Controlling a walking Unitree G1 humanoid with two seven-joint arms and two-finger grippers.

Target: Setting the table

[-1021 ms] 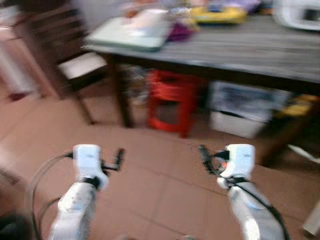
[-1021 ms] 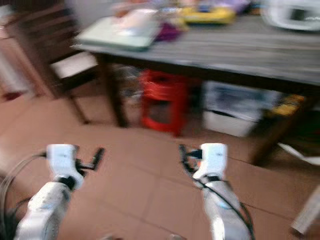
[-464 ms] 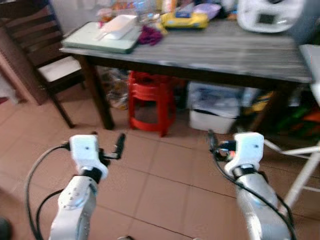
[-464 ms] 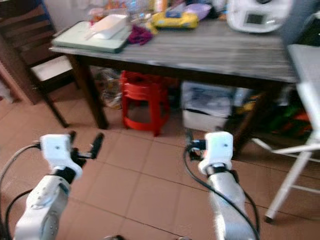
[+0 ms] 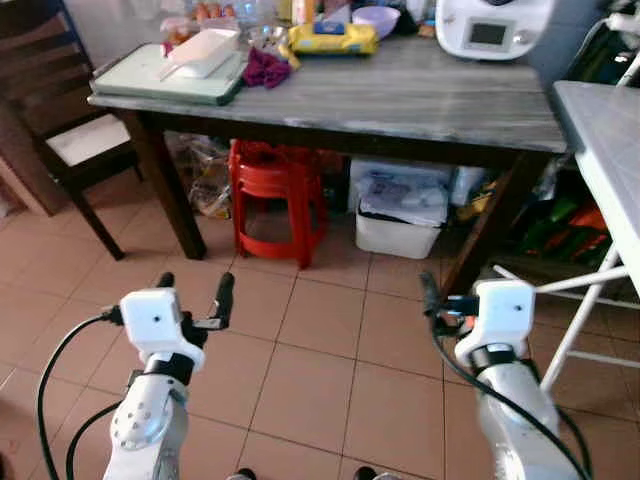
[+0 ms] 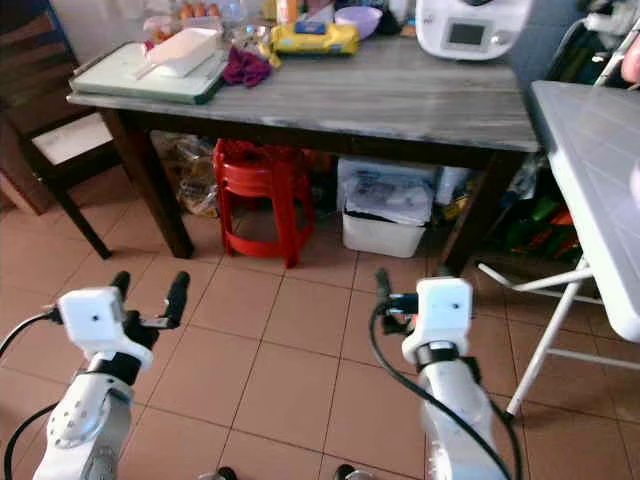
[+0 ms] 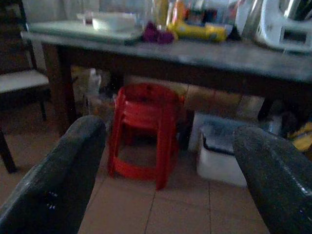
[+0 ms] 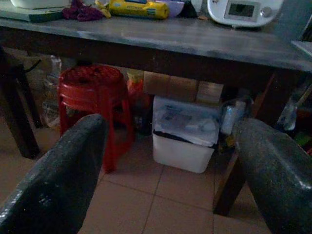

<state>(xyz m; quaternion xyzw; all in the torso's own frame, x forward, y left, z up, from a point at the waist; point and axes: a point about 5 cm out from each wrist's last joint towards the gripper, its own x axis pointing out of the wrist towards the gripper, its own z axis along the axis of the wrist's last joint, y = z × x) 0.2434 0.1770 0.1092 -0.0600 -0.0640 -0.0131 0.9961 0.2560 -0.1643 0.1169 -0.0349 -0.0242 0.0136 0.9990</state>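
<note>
Nearest, the left end effector (image 5: 192, 300) and the right end effector (image 6: 410, 290) are held forward above the tiled floor (image 5: 310, 350), each spread wide and empty. The approach is best made squarely, stopping short of the table edge so that both arms can reach. Beyond, a stack of red plastic stools (image 5: 277, 195) and a white lidded bin (image 5: 402, 212) are seen beneath the grey wood-grain tabletop (image 5: 420, 95). On its far left corner a pale green tray (image 5: 160, 80) carries a white dish (image 5: 200, 52).
</note>
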